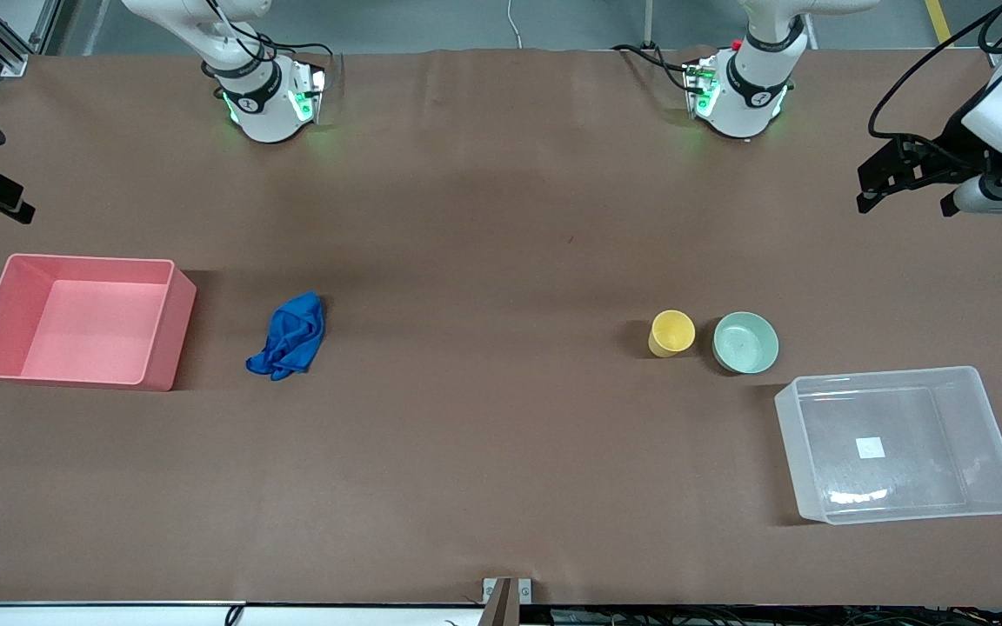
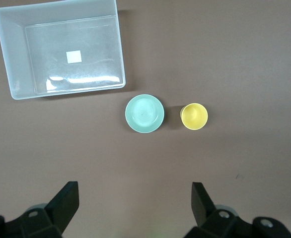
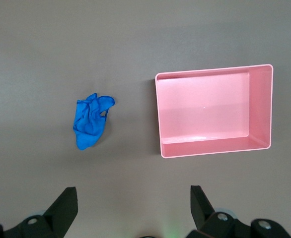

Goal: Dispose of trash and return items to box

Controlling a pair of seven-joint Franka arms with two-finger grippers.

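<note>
The trash, a crumpled blue rag (image 1: 288,336) (image 3: 92,120), lies on the brown table beside the pink bin. A yellow cup (image 1: 671,333) (image 2: 194,116) stands upright next to a mint-green bowl (image 1: 745,342) (image 2: 144,113). Just nearer the front camera than the bowl sits the clear box (image 1: 790,435) (image 2: 9,59), with only a white sticker on its bottom. My left gripper (image 2: 135,198) (image 1: 905,196) hangs open and holding nothing, high over the left arm's end of the table. Over the right arm's end my right gripper (image 3: 134,198) is open too, well above rag and bin.
A pink rectangular bin (image 1: 166,335) (image 3: 215,148) with nothing in it stands at the right arm's end of the table. Both arm bases (image 1: 270,100) (image 1: 740,96) sit along the table's edge farthest from the front camera. A small bracket (image 1: 505,591) marks the near edge.
</note>
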